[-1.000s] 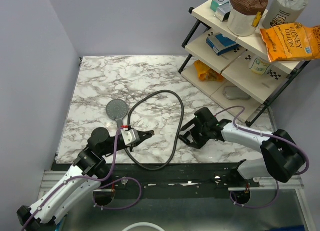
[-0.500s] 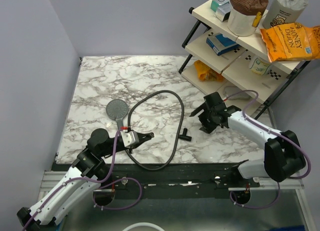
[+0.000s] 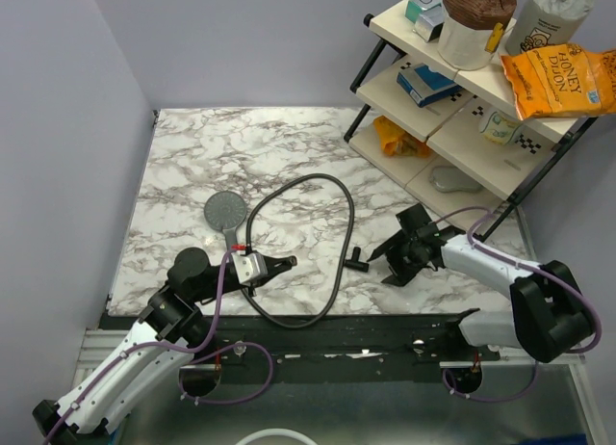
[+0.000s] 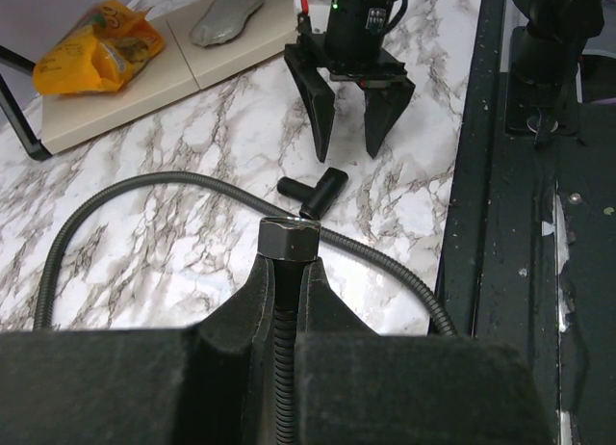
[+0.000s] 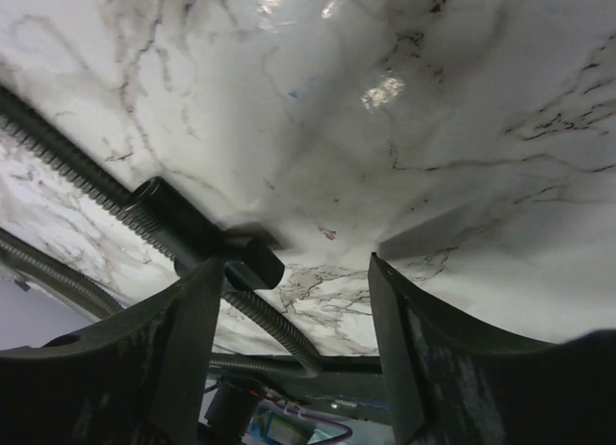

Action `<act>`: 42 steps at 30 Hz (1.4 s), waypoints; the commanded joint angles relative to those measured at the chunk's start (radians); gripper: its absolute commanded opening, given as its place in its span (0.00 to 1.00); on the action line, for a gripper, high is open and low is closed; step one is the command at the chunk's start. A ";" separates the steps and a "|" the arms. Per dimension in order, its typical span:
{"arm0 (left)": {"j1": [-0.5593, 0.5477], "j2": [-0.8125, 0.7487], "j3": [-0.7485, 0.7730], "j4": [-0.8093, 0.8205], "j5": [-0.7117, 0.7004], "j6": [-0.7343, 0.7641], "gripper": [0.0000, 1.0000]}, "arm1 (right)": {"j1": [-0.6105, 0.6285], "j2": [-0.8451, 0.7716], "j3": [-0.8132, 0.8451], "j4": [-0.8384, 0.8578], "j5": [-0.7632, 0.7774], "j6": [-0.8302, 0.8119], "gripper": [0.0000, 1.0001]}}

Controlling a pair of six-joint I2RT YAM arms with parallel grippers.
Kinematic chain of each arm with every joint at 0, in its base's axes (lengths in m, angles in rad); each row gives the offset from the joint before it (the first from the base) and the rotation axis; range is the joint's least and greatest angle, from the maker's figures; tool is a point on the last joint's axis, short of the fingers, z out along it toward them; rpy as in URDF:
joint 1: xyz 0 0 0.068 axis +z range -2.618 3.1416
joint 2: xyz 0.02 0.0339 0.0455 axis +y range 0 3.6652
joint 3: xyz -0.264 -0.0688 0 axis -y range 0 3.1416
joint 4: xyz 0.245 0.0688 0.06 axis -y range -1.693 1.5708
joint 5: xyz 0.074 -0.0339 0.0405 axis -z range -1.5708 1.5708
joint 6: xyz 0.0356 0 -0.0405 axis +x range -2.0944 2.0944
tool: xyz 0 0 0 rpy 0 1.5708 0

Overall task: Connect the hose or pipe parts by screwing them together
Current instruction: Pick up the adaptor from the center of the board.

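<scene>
Lilac walls close in a white marble counter (image 3: 192,156), with a slanted shelf rack (image 3: 452,137) of snack bags and tubs at the far right. From above, the grey shower head (image 3: 228,214) lies face up left of centre, its handle pointing toward the arms. The black hose (image 3: 339,190) loops wide across the middle. The left jaws are clamped on one end of it, just below the handle. A small black T-shaped fitting (image 3: 358,262) lies just beside the hose, and the right jaws hang close by it, parted and empty.

From the left wrist, the jaws pinch the ribbed hose right behind its nut (image 4: 289,238). The nut points free toward the right jaws, which stand partly spread just beyond the fitting.

From the right wrist, the fitting sits by one finger, not gripped, with bare marble between the jaws.

I judge the job barely begun: one end is in hand and nothing looks threaded. Whether the hose's other end meets the handle I cannot tell. Aligning and turning the nut remain.
</scene>
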 commanded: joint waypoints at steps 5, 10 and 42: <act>0.006 -0.010 0.021 0.020 0.032 0.000 0.00 | 0.047 0.135 0.070 0.029 -0.087 0.079 0.74; 0.006 -0.013 0.019 0.017 0.033 0.003 0.00 | 0.061 0.191 0.098 0.047 -0.085 0.104 0.74; 0.008 -0.070 0.036 -0.008 0.025 -0.010 0.00 | 0.023 0.438 0.480 -0.454 0.226 -0.494 0.17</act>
